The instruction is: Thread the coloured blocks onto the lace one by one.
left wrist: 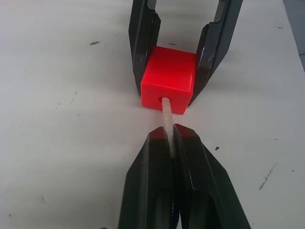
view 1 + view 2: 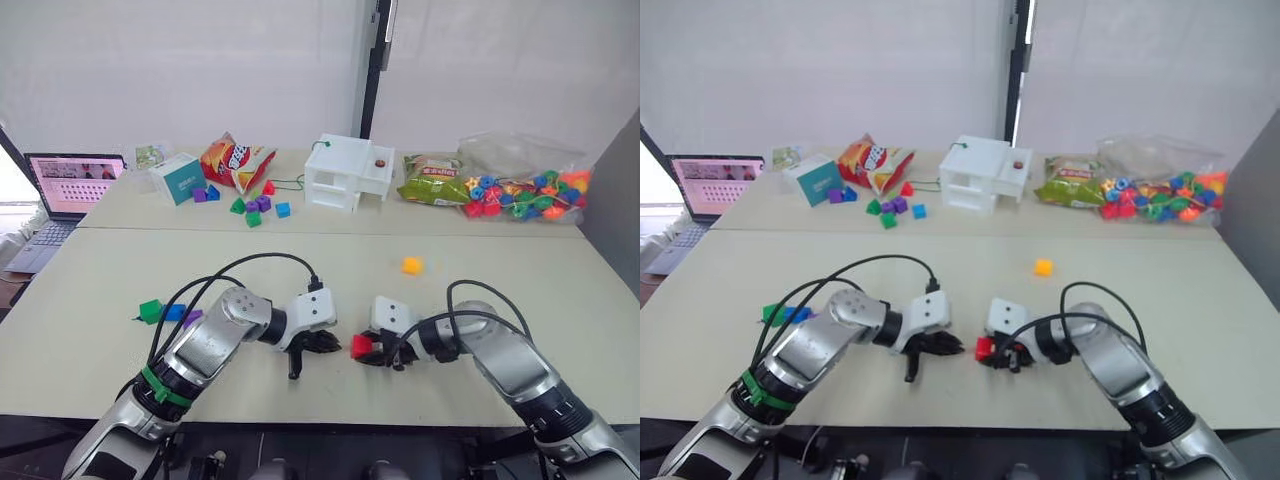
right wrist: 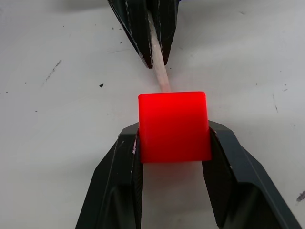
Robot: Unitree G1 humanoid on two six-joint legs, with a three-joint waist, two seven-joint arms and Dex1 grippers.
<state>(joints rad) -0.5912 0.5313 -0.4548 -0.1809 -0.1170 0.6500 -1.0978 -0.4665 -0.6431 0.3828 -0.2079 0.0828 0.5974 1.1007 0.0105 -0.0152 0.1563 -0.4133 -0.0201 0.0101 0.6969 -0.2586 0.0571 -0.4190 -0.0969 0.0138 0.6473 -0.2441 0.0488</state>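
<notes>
Five coloured blocks lie on the near worktop (image 2: 90, 300): one red (image 2: 361, 346), one yellow (image 2: 411, 265), one green (image 2: 150, 310), one blue (image 2: 175, 312), one purple (image 2: 192, 318). One lace (image 1: 167, 119). Two tools: left (image 2: 322, 343), right (image 2: 372, 350). One laptop (image 2: 62, 190). One bag of beads (image 2: 520, 190).

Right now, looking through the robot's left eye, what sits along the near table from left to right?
Green block → blue block → purple block → left gripper → red block → right gripper → yellow block.
</notes>
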